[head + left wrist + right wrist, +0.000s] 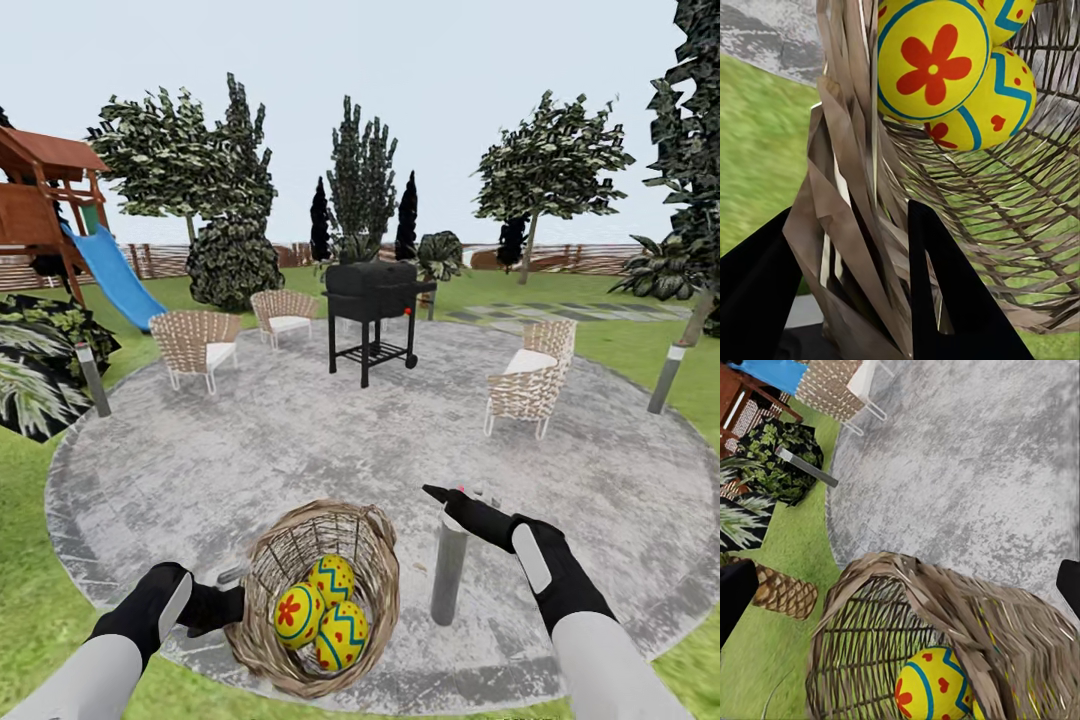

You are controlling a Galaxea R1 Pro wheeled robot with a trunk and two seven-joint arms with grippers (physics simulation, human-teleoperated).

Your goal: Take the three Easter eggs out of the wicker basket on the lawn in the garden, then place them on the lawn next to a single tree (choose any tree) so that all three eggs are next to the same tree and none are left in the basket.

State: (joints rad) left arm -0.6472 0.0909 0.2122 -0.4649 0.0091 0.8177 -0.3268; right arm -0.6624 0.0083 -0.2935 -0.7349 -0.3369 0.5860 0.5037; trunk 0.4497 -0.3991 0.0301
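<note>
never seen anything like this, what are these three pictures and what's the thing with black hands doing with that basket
It is a simulated two-armed robot in a garden. The big picture comes from a camera on its head; the other two come from cameras on its wrists. The left gripper is clamped on the wall of the wicker basket; its wrist view shows weave pinched between the black fingers. Three painted Easter eggs sit inside. The right gripper hovers open, holding nothing, above a grey post. Beyond lie a stone patio, chairs, a grill, lawn and trees.
</note>
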